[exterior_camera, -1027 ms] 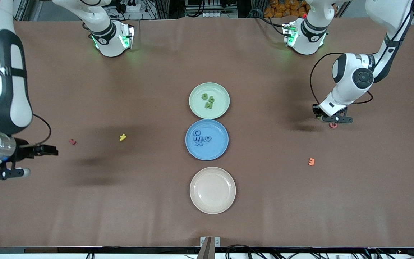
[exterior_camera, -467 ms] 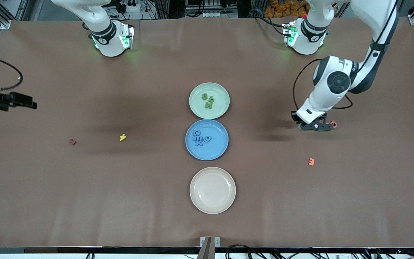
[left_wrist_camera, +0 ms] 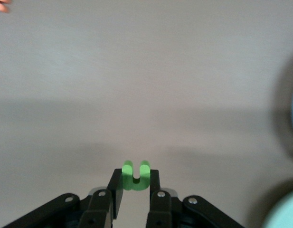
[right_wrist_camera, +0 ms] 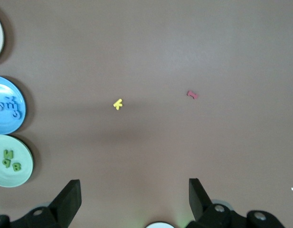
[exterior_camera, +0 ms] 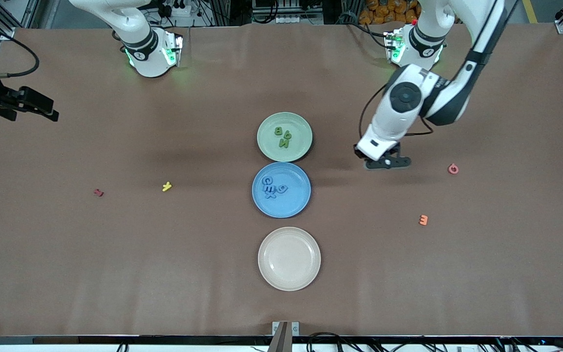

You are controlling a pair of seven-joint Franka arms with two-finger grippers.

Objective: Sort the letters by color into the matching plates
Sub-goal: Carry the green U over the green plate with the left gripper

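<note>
My left gripper (exterior_camera: 386, 163) hangs over bare table beside the pale green plate (exterior_camera: 268, 143), toward the left arm's end, and is shut on a small green U-shaped letter (left_wrist_camera: 128, 171). The left gripper (left_wrist_camera: 136, 179) pinches that letter between its fingertips. The green plate holds three green letters (exterior_camera: 283, 137). Several blue letters (exterior_camera: 273, 187) lie in the blue plate (exterior_camera: 292, 203), which is nearer the camera. The cream plate (exterior_camera: 289, 258) has nothing in it. My right gripper (exterior_camera: 53, 111) is open with nothing in it, at the right arm's end of the table.
Loose letters lie on the brown table. A yellow one (exterior_camera: 166, 186) and a dark red one (exterior_camera: 98, 192) are toward the right arm's end. A pink round one (exterior_camera: 453, 169) and an orange one (exterior_camera: 423, 220) are toward the left arm's end.
My left gripper has moved from beside the pink round letter toward the plates with the green letter in it. My right arm has drawn away from the dark red letter toward the table's edge.
</note>
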